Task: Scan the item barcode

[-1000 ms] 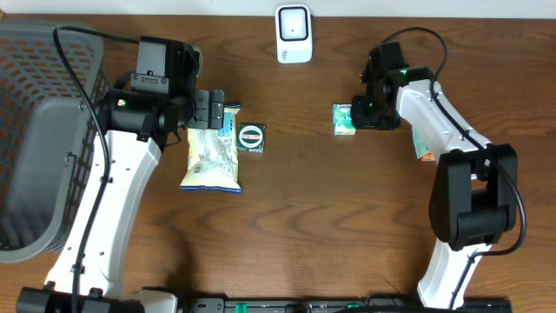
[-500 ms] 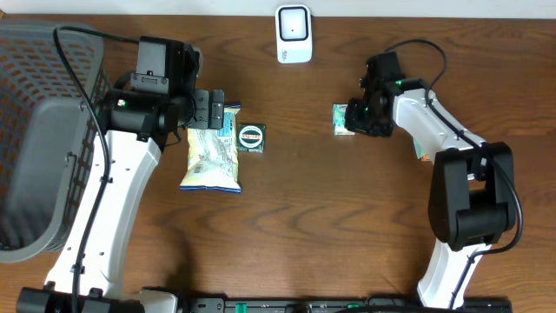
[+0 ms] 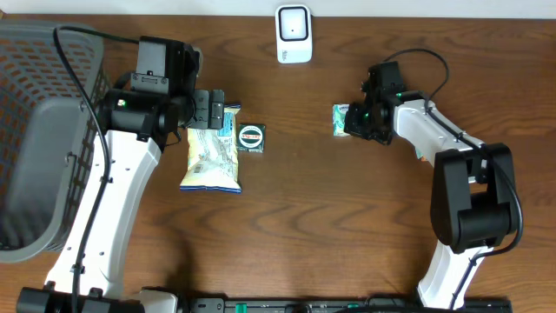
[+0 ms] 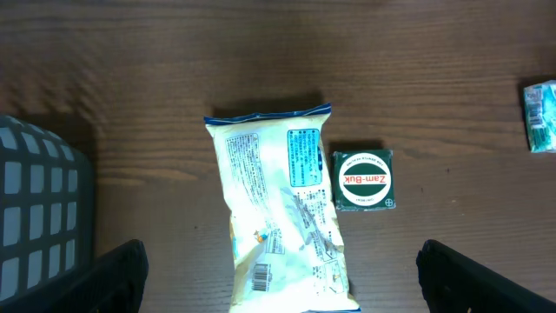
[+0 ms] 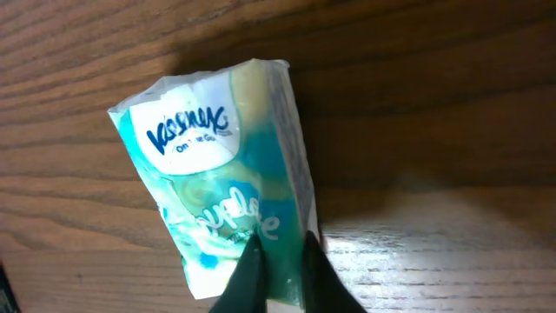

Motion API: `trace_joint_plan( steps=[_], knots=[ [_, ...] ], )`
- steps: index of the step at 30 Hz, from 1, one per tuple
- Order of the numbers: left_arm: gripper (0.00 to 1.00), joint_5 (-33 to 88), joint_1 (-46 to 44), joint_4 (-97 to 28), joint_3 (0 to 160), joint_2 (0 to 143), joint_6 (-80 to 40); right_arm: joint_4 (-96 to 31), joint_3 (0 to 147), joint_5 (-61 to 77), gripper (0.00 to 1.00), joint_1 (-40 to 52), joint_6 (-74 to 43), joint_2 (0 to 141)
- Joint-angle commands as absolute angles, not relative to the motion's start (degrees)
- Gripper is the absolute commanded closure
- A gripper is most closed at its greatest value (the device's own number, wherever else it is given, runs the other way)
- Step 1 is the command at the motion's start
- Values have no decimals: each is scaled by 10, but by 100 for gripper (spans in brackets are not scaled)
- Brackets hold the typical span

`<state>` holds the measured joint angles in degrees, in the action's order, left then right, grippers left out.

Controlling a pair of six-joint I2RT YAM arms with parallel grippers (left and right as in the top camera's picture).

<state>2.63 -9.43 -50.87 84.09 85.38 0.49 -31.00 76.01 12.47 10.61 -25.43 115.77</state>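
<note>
While the right pincer (image 5: 278, 276) pinched the Kleenex pack (image 5: 217, 183) by its edge on the wood surface (image 5: 434, 87), the left pincer (image 4: 282, 283) hung spread over a snack bag (image 4: 278, 226), w/ a Zam-Buk tin (image 4: 365, 180) just beside it. The barcode scanner (image 3: 294, 35) stood at the far edge.

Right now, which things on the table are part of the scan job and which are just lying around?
In the job: Kleenex pack, pinched by the right gripper; white scanner at the far edge.
Lying about for now: snack bag, Zam-Buk box, grey basket.
</note>
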Motion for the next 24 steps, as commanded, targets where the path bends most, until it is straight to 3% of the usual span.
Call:
trace_joint_plan(
  steps=[1,7,15,20,24],
  knots=[
    [2,23,-92,-510,846,854,15,-318,745,156,99,101,-224,1164],
    [2,23,-92,-510,846,854,15,-332,770,366,99,85,-144,1116],
    [2,23,-92,-510,846,854,15,-320,773,664,99,13,-132,1017],
    [2,23,-92,-510,846,854,15,-323,773,741,99,-21,-148,990],
    [2,23,-92,-510,846,854,15,-347,772,676,99,-27,-147,987]
  ],
)
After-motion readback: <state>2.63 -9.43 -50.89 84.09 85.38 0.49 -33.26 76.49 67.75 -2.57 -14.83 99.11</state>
